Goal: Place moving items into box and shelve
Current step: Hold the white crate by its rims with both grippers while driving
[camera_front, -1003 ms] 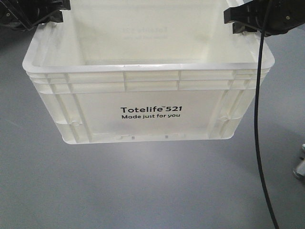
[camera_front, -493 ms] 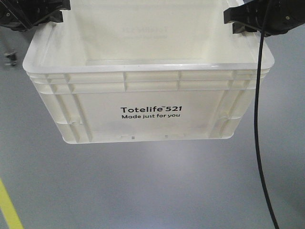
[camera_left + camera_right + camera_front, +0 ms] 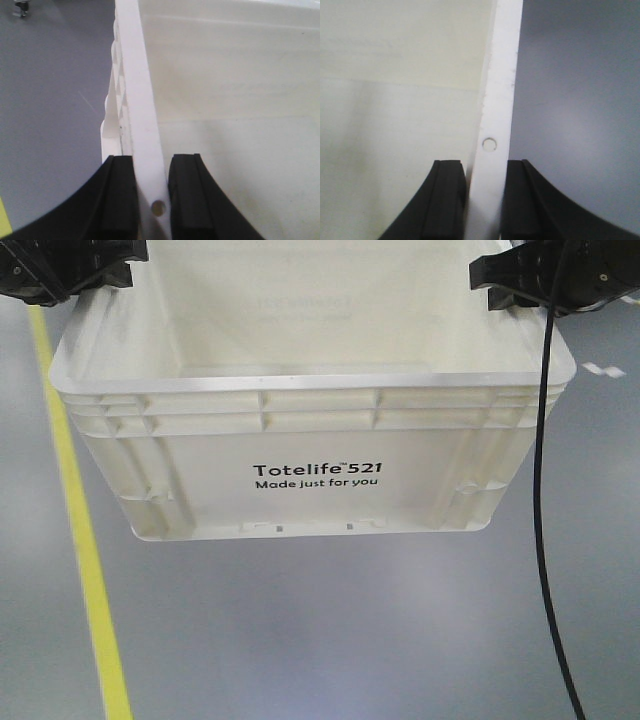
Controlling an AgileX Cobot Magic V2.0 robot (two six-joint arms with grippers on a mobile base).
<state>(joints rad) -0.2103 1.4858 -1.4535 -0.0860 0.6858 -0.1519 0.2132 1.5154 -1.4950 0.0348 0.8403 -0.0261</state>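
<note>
The box (image 3: 315,455) hangs in the air above the grey floor (image 3: 300,640), held by its two short sides, so the step in hand looks like the carry toward the shelf. To do it well, both hands should move as one, at the same height and pace and with the gap between them fixed. Otherwise the thin rim (image 3: 315,382) may twist or slide out of a pinch. The box should ride level, with gentle starts and stops so that it does not swing on those two narrow holds. The grip is only on the lip, not under the base, so slow travel seems to matter more than speed. No shelf is in view, so its height cannot be told.

The left hand (image 3: 151,161) is clamped on the left rim, one black pad (image 3: 120,192) outside the wall and one inside. The right hand (image 3: 487,167) is clamped on the right rim the same way. A small round hole (image 3: 489,144) marks the rim just ahead of the right pinch, and a like one sits between the left pads.

The box is a large cream-white plastic crate, open-topped, with a ribbed band under the rim and ribbed corners. Black print (image 3: 316,475) on its near face reads "Totelife 521, Made just for you". What shows of the inside is bare. A yellow line (image 3: 85,540) runs along the floor on the left, and a black cable (image 3: 541,490) hangs down past the box's right corner
</note>
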